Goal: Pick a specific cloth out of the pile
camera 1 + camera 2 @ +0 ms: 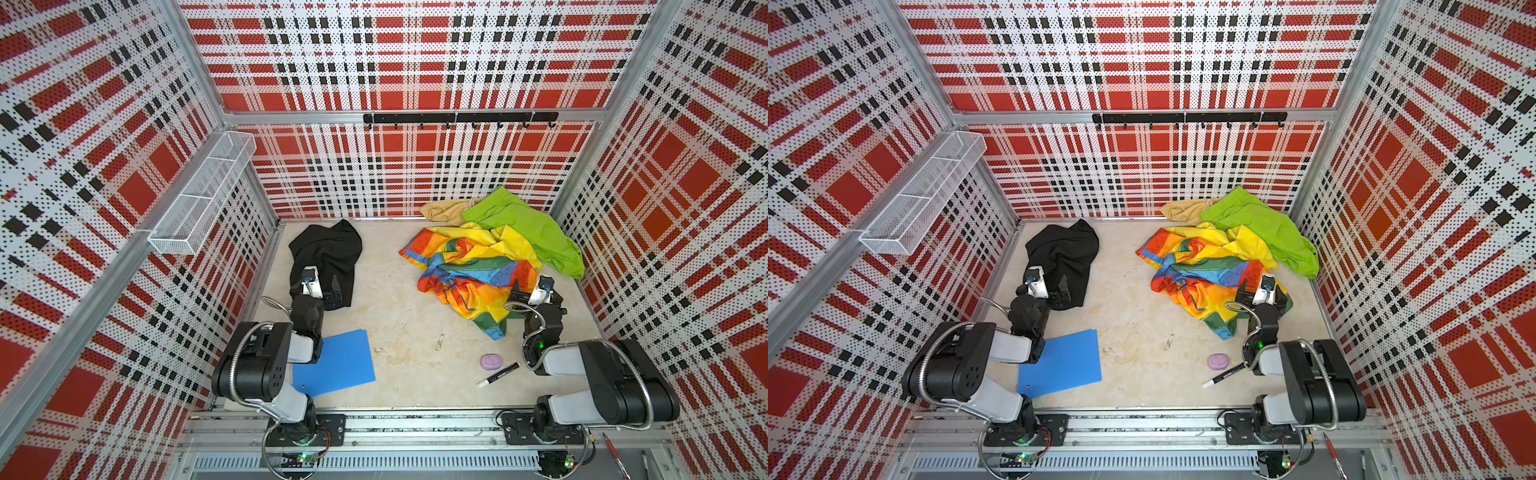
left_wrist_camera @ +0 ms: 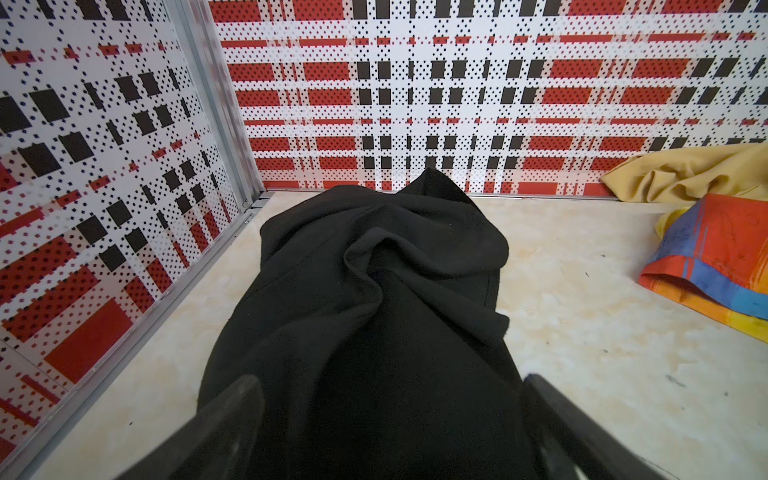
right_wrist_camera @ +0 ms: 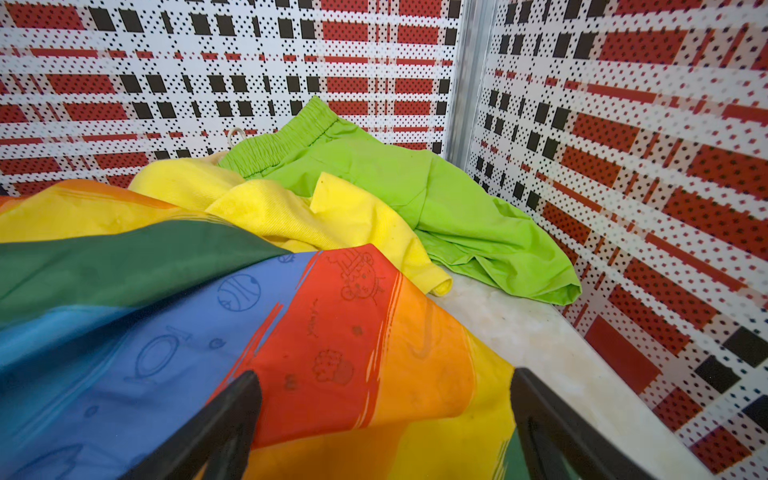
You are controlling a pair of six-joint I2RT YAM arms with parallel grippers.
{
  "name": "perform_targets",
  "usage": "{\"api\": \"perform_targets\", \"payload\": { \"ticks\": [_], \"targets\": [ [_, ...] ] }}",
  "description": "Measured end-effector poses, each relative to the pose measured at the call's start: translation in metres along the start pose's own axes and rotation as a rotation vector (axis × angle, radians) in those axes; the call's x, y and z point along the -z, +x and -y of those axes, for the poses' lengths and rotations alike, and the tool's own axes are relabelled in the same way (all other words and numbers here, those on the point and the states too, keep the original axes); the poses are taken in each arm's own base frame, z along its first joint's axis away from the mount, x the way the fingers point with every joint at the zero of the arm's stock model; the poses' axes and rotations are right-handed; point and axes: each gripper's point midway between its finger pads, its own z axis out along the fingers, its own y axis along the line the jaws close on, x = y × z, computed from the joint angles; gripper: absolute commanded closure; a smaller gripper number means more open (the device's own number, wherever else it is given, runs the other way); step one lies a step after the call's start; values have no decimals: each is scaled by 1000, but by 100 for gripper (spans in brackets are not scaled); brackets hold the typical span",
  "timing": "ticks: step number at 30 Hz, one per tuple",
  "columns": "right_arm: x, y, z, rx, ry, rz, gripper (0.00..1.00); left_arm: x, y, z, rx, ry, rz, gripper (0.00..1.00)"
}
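The cloth (image 1: 328, 249) lies crumpled, well apart from the pile (image 1: 478, 266) — on the left arm's side of it. The left gripper (image 2: 390, 409) straddles the cloth's near end, fingers spread wide; the right gripper (image 3: 386, 409) — equally spread — sits over the pile's rainbow fabric (image 3: 353, 324).

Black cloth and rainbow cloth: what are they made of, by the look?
Black cloth: looks like a thick, matte, slightly fuzzy knit, maybe fleece, going by its soft rounded folds and lack of shine.
Rainbow cloth: probably a thin, smooth woven synthetic, going by its faint sheen, crisp creases and printed doodles.
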Motion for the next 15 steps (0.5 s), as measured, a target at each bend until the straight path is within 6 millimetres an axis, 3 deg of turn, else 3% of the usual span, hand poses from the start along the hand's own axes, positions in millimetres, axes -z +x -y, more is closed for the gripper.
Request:
{"api": "perform_targets", "payload": {
  "ticks": [4, 12, 15],
  "targets": [
    [3, 18, -5, 20, -33, -23, 0, 0, 0, 0, 0, -2, 0, 1],
    [-15, -4, -1, -5, 21, 21, 0, 0, 0, 0, 0, -2, 0, 1],
    [-16, -3, 1, -4, 37, 15, 0, 0, 0, 0, 0, -2, 0, 1]
  ]
}}
